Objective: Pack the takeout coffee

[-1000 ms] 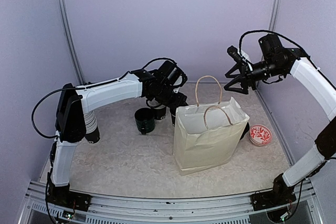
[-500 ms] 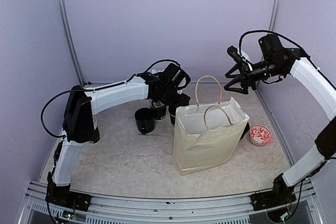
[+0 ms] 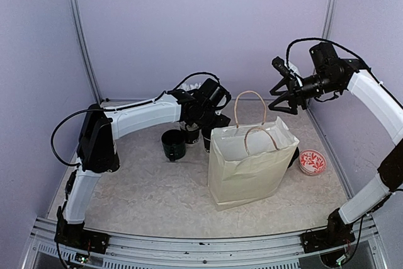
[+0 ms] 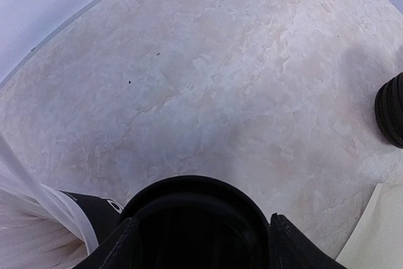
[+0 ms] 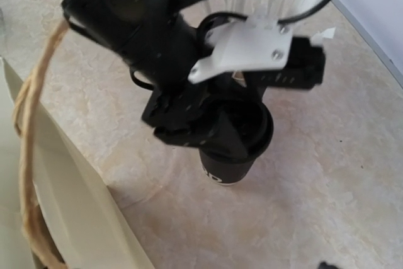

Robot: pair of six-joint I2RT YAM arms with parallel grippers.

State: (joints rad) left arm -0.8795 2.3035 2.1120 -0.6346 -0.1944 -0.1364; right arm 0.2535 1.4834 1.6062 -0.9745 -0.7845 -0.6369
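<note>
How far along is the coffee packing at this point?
Done: nothing evident. The paper bag stands open, and no cup shows inside it from above. In hand: the left gripper straddles the lid of a takeout cup standing on the table; whether it is clamped is unclear. The right gripper hangs open above the bag. Left: lifting that cup and lowering it into the bag.

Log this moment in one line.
left pincer: straddling lidded cup, grip unclear | lidded cup: outside bag | right pincer: open, aloft
</note>
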